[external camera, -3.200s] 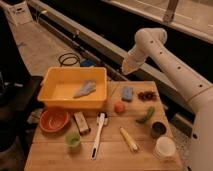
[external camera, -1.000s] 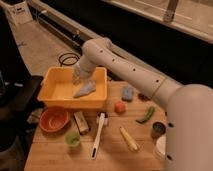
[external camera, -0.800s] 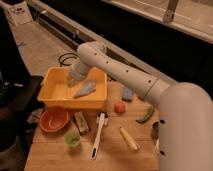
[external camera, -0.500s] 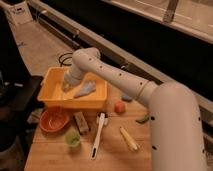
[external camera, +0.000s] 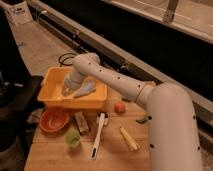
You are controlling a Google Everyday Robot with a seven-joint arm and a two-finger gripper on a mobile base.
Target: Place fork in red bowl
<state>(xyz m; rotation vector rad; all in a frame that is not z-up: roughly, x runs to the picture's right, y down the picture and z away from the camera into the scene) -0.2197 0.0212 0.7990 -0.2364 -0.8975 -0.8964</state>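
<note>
My gripper (external camera: pixel 67 90) is in the air, in front of the yellow tub's left part in my view, with the arm reaching in from the lower right. A pale blue-grey object (external camera: pixel 85 89) lies in the tub just right of the gripper. I cannot make out the slim silvery fork; it is hidden or too thin to see. The orange-red bowl (external camera: pixel 54 119) sits on the wooden table (external camera: pixel 55 155) in front of the tub's left end, below the gripper and apart from it. It looks empty.
A green cup (external camera: pixel 73 138), a brown block (external camera: pixel 81 122), a white-handled brush with a black head (external camera: pixel 98 136), a yellow corn-like stick (external camera: pixel 129 138), a small red object (external camera: pixel 119 107) and a green item (external camera: pixel 141 119) lie on the table. The table's left edge drops beside the bowl.
The arm has swung from the table's right side to the left, over the yellow tub, and the gripper has lowered but is still in the air.
</note>
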